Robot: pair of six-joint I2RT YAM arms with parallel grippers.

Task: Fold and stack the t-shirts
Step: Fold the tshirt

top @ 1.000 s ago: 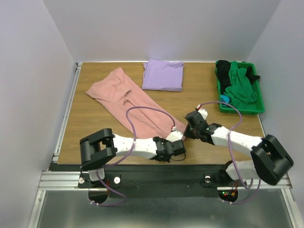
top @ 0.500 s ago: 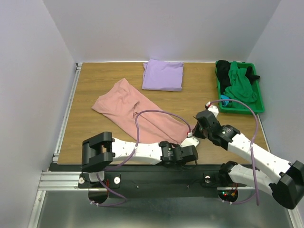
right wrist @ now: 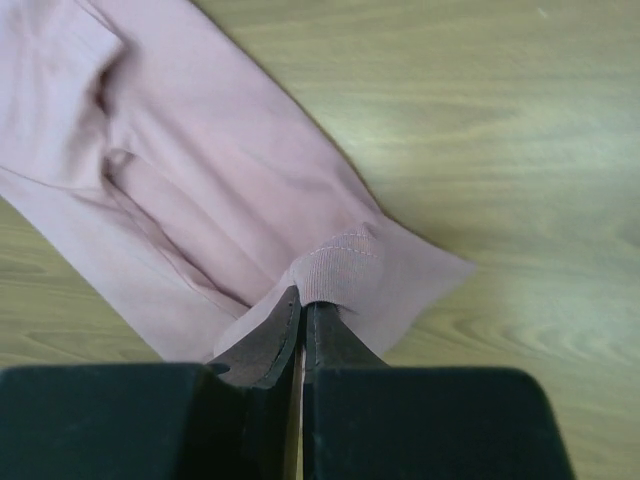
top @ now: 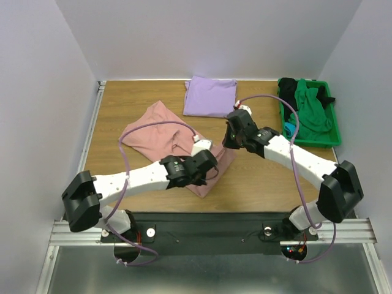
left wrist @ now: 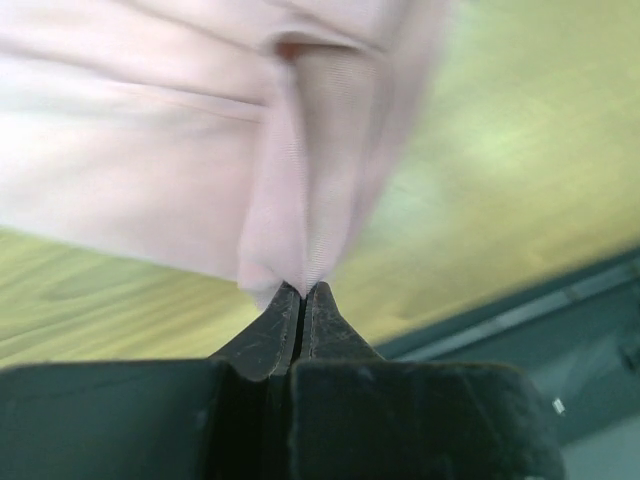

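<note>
Cloth of the pink shirt [top: 160, 131] is pinched between the left fingers [left wrist: 262, 340] and, at a ribbed edge, between the right fingers [right wrist: 262, 338]. The lavender shirt [top: 210, 97] lies folded nearby.

Folded t-shirt [top: 210, 97] behind gripped t-shirt [top: 157, 138]

2 shirts, 1 bin and 2 arms at 1 counter

The counter [top: 119, 101] carries 2 shirts, 1 pink shirt [top: 160, 130] and 1 lavender shirt [top: 210, 97]. There is also 1 green bin [top: 336, 136] holding at least 3 garments: 1 green garment [top: 311, 115], 1 black garment [top: 287, 92] and 1 blue garment [top: 290, 128]. There are 2 arms with 1 claw each: left claw [left wrist: 302, 290] and right claw [right wrist: 302, 302].
</note>
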